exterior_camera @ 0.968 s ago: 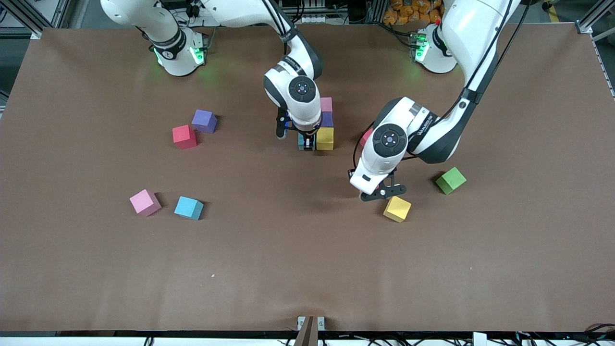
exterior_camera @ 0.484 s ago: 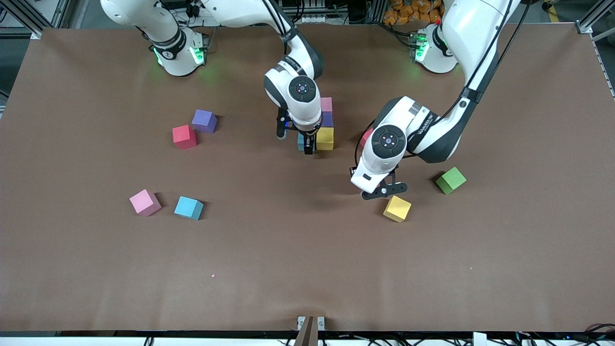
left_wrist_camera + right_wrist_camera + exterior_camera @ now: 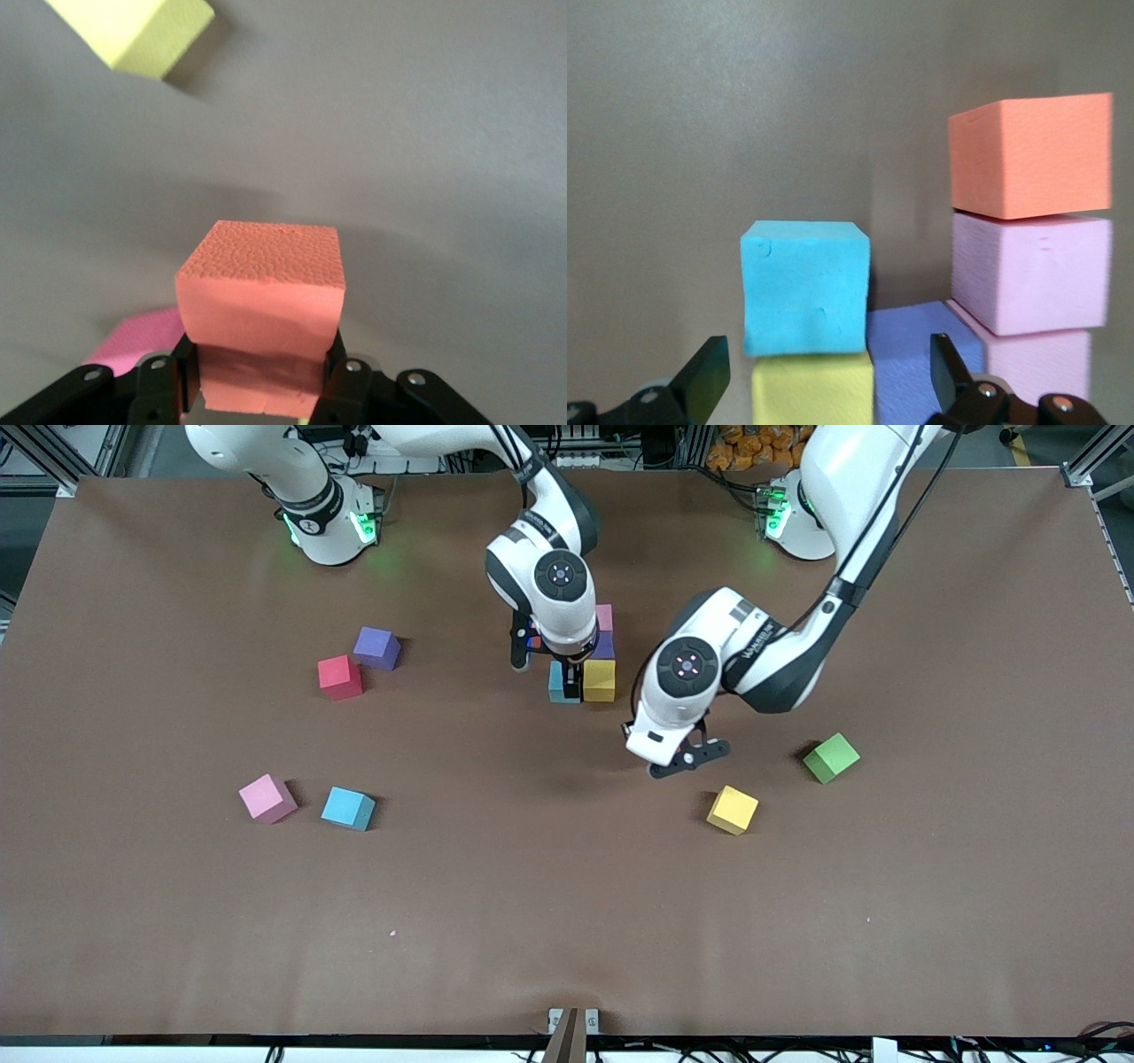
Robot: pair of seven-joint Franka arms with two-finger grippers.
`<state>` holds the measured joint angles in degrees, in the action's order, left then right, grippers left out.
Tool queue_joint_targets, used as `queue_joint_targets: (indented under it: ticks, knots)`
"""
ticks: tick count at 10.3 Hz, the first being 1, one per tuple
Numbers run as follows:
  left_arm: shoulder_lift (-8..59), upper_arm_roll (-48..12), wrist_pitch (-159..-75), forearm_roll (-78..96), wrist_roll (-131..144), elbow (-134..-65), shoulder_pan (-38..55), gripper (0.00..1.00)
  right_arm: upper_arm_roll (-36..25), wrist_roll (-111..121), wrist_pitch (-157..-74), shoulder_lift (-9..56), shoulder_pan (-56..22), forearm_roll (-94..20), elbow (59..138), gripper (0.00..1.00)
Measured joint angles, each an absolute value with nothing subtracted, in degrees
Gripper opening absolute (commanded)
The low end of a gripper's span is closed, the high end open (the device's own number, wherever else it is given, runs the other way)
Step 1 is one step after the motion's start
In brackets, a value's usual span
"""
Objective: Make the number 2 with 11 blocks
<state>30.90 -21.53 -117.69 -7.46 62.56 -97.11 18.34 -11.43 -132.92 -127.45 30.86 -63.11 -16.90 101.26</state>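
The left tool (image 3: 257, 403) is clamped on an orange block (image 3: 261, 310) and hangs in the air over bare counter (image 3: 567, 903), toward the left arm's end from the built cluster. The right tool (image 3: 567, 682) stands over that cluster with its fingers spread wide and holding nothing; a light blue block (image 3: 557, 682) lies free between them, touching a yellow block (image 3: 600, 680). In the right wrist view the cluster also shows a blue-purple block (image 3: 921, 354) beside two pink blocks (image 3: 1032, 283) and an orange one (image 3: 1032, 155) in a row. Toward the left arm's end from the cluster, a loose yellow block (image 3: 733, 810) and a green block (image 3: 831, 757) lie nearer the front camera. Toward the right arm's end lie a purple block (image 3: 376, 647) touching a red cube (image 3: 340, 677), and, nearer the camera, a pink block (image 3: 267, 798) just beside another light blue block (image 3: 347, 808).
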Motion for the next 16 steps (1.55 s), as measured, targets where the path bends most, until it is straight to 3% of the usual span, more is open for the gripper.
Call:
queue_joint_targets:
  ticks: [4,10,16]
  knots:
    - [30.9,-22.03,-117.65,-5.07,67.36,-97.11,18.32,0.43,-15.68,-124.21,-122.19,28.1,-62.85,-16.55,101.29,1.0]
    - [30.84,-24.59,-118.96,-2.67,90.54,-96.39,21.48,0.43,-33.26,-94.78,-115.83,26.27,-60.99,-16.4,102.11,1.0]
    - [31.26,-25.55,-128.87,-2.63,132.45,-95.45,30.39,0.43,-34.92,-59.86,-114.09,26.16,-44.45,-16.37,102.4,1.0]
